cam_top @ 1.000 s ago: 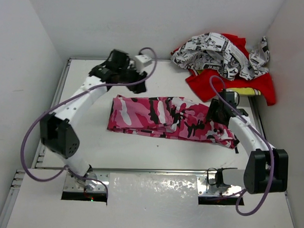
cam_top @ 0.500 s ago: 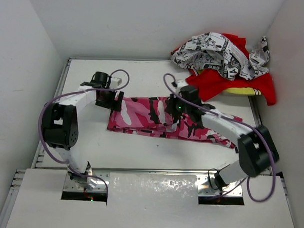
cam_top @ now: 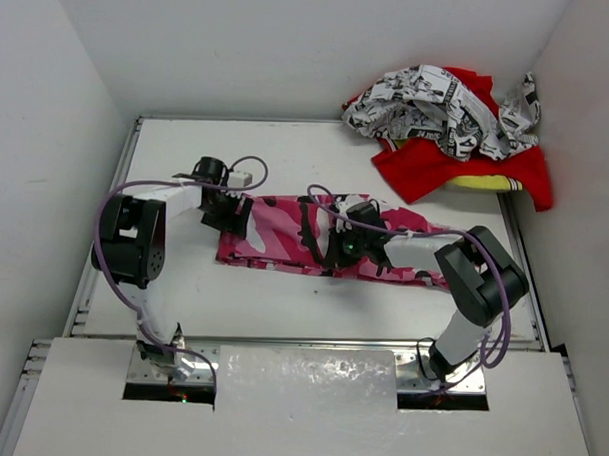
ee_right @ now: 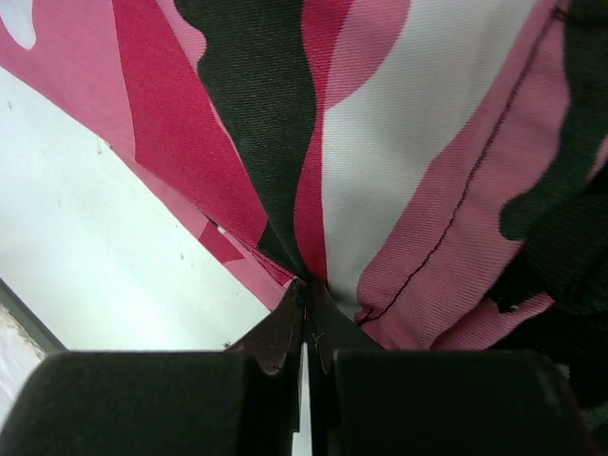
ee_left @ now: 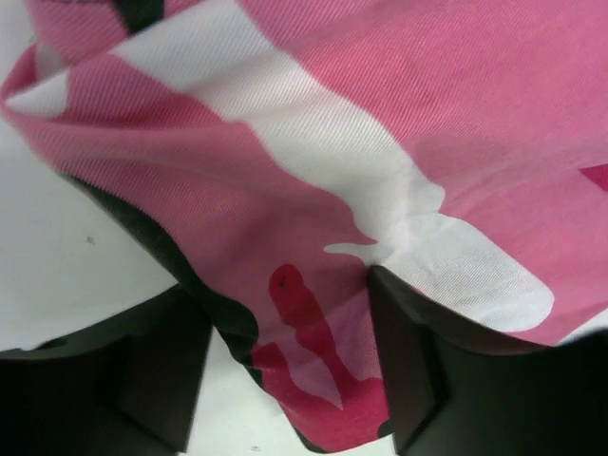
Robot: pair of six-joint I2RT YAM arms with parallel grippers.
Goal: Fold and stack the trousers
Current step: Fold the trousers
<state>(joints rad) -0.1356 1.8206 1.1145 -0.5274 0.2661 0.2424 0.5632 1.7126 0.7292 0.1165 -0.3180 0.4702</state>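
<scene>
Trousers [cam_top: 284, 232] lay flat along the middle of the table [cam_top: 287, 152], waist end left. My right gripper [cam_top: 346, 249] was clamped on a fold at their near edge (fingers [ee_right: 275, 342] fully together). My left gripper [cam_top: 230, 213] straddled the left end, fingers [ee_left: 157, 380] apart with cloth between. The black-and-white cloth [cam_top: 439, 108] was heaped on the red cloth [cam_top: 457, 168] in the far right corner, well apart from the trousers. White walls [cam_top: 241, 46] stood on three sides.

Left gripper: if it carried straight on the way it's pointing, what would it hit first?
Probably the trousers: cloth already lies between the left gripper's fingers, the table close behind; depth is unclear.
</scene>
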